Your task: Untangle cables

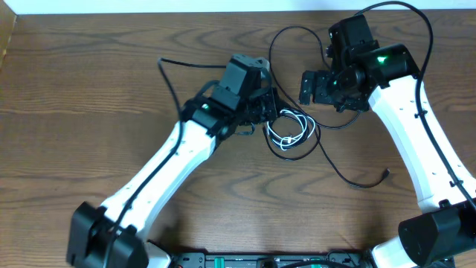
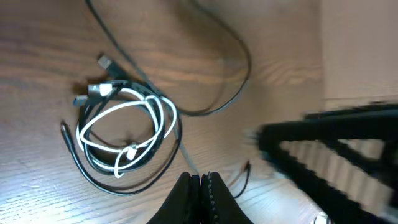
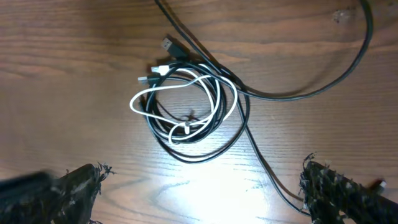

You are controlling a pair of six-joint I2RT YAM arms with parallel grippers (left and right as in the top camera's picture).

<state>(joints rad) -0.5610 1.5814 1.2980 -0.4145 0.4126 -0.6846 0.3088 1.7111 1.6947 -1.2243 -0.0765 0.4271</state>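
left gripper (image 2: 200, 190): fingers pressed together, one black strand lying on the table well below the tips.
right gripper (image 3: 204, 169): jaws spread wide over the tangle, probably poised to take a loop.
cables (image 3: 186, 106): white and black wound together, flat on the table (image 3: 62, 62) between both arms.

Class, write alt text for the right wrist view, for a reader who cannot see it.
A white cable and black cables lie coiled together on a wooden table, just ahead of the open right gripper.
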